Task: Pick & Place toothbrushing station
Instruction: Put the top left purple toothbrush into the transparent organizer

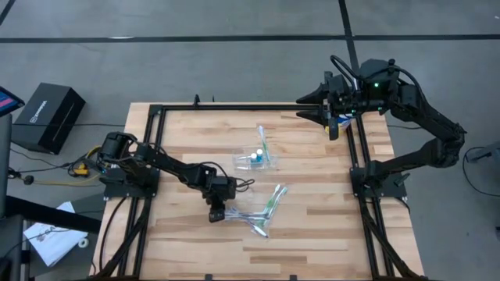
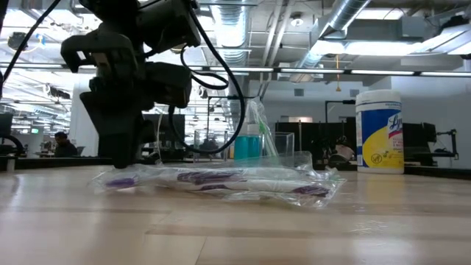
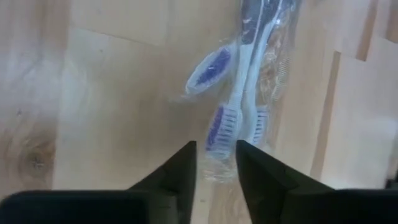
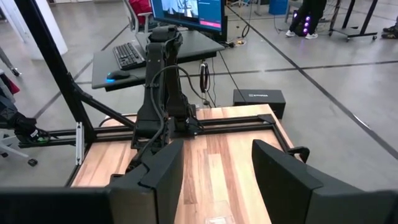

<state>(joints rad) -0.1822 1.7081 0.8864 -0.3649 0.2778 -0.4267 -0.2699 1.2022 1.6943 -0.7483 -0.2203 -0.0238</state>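
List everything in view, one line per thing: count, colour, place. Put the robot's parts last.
Purple-white toothbrushes: at least two, in clear wrap, near table centre, at the left gripper.
Green toothbrushes: count unclear, one bundle at table centre-right; another green toothbrush farther back.
Clear plastic tray: one, table centre.
Blue tubes: count unclear, white caps, at the tray.
Canister: one, white lid, yellow and blue label, far right in low view.
Black box: one, floor left of table.
Papers: white, floor lower left.
Table: one, light wood, black frame.
Left gripper: black, open around the purple-white wrap's end.
Right gripper: black, open, raised at the far right corner.
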